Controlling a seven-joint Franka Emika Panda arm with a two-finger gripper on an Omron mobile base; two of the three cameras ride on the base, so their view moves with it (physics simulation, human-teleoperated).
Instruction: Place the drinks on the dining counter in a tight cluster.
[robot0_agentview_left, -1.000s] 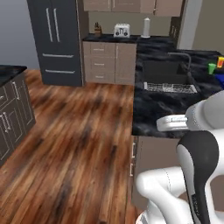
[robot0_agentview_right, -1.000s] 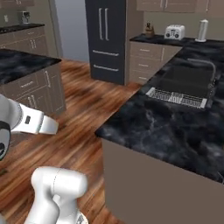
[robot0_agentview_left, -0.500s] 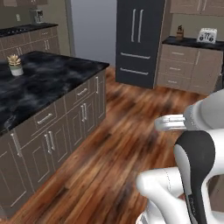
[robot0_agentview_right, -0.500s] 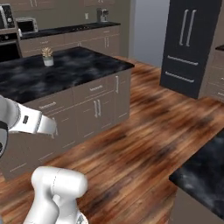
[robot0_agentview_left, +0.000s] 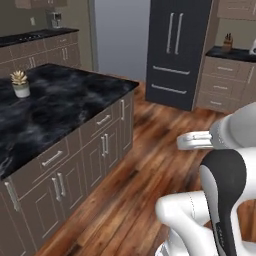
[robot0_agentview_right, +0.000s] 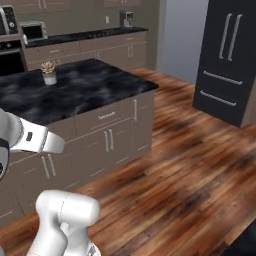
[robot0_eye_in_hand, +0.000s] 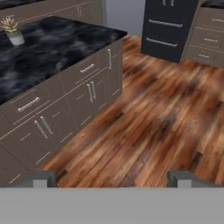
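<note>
One potted plant (robot0_agentview_left: 20, 83) on the island (robot0_agentview_left: 60, 107); gripper (robot0_eye_in_hand: 112, 178) fingers spread wide, empty.

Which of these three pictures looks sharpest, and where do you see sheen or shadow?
Left base view: soft throughout, dull sheen on the island counter. Right base view: similar softness, pale glare on the wood floor. Hand view: blurriest, blocky; dark patches on the floor below the open gripper.

floor (robot0_agentview_left: 150, 170): glossy brown wood planks | island top (robot0_agentview_left: 55, 105): polished black marble | cabinets (robot0_agentview_left: 95, 145): matt taupe, metal handles
</note>
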